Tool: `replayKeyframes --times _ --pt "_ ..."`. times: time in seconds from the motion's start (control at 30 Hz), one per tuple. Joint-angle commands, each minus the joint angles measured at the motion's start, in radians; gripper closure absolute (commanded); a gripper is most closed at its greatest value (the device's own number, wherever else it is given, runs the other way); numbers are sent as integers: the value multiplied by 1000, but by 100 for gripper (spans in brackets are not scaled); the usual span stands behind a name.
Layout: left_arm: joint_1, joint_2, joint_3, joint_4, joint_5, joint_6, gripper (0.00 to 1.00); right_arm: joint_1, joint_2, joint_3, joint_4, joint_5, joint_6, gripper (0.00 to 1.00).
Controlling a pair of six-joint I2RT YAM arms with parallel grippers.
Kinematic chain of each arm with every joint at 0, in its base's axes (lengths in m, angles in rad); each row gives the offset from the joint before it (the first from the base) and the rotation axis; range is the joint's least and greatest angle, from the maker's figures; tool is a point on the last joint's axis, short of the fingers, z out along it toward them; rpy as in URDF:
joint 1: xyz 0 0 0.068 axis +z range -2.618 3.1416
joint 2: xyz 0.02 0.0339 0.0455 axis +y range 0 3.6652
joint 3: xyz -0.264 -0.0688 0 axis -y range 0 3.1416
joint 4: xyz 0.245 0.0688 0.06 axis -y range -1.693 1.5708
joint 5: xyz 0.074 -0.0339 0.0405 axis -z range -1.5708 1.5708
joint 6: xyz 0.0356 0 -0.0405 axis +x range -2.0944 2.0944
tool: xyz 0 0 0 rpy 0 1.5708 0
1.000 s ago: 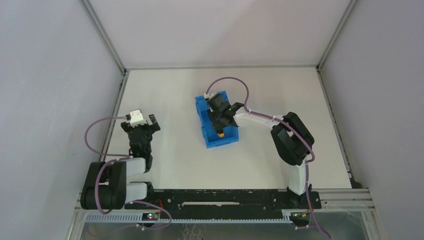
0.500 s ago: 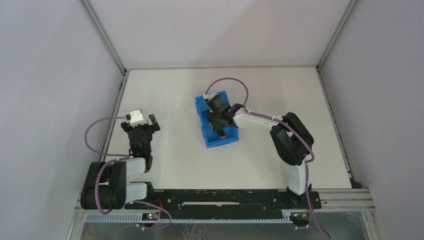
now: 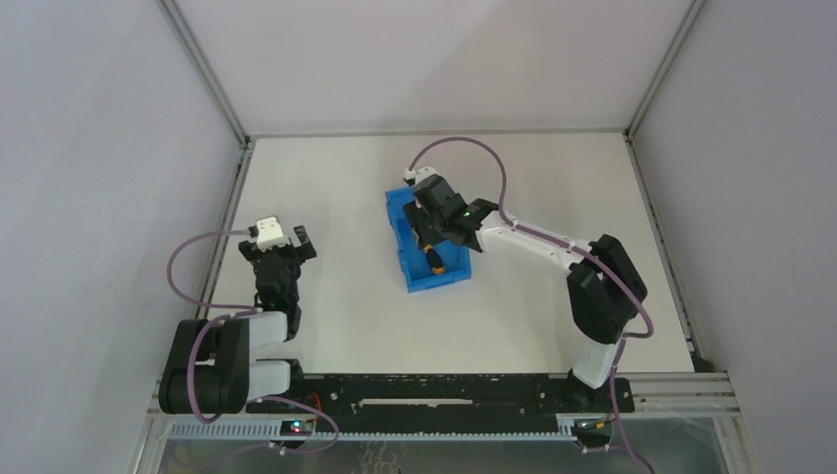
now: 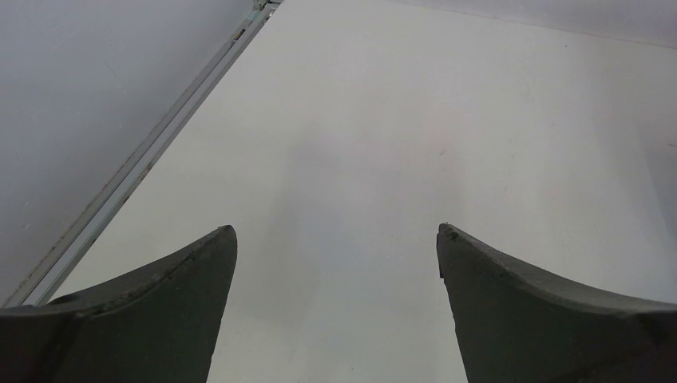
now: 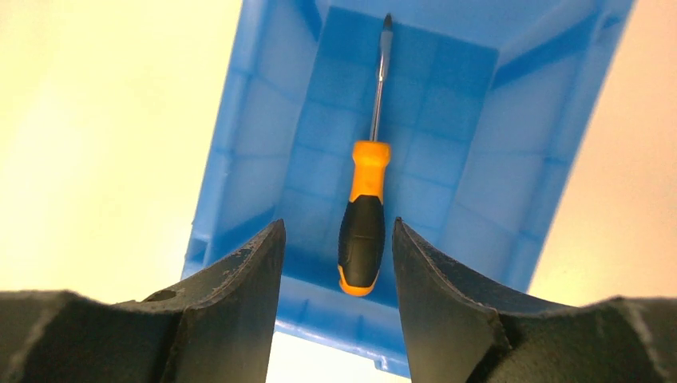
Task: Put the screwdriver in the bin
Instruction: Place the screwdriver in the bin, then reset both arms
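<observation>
Right gripper (image 5: 336, 225) is hanging above one end of the bin (image 5: 255, 136), its jaws parted and gripping nothing. I am seeing the screwdriver (image 5: 370, 171) lying flat on the bin's floor, its handle between the two fingers in the wrist view and its shaft pointing away. The bin is sitting on the white table (image 3: 326, 197). Left gripper (image 4: 336, 231) is hovering well apart, jaws wide, holding nothing.

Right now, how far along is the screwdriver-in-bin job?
Done: the orange-and-black-handled screwdriver lies flat on the floor of the bright blue plastic bin. In hand: nothing; the right gripper hovers open above it, and the left gripper is open over the white table. Left: likely just lifting the right gripper clear.
</observation>
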Motion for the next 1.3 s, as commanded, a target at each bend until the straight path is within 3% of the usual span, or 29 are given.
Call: replayKeyframes --times 0.0,0.57,0.7,0.8,1.0,1.27 --pt "-5 -7 36 31 -13 25 0 13 -98 23 -18 30 -22 40" --pt "-5 -7 35 31 -14 25 0 17 -137 355 -220 78 -110 40" --pt "-5 -7 35 31 -13 25 0 17 -131 442 -255 91 -134 27" --pt "-5 -8 36 31 -13 25 0 17 -132 481 -268 120 -147 2" --pt "-5 -7 35 31 -14 25 0 -15 -160 496 -270 122 -158 0" --pt "-5 -7 35 31 -12 25 0 -159 -254 425 -267 74 -170 0"
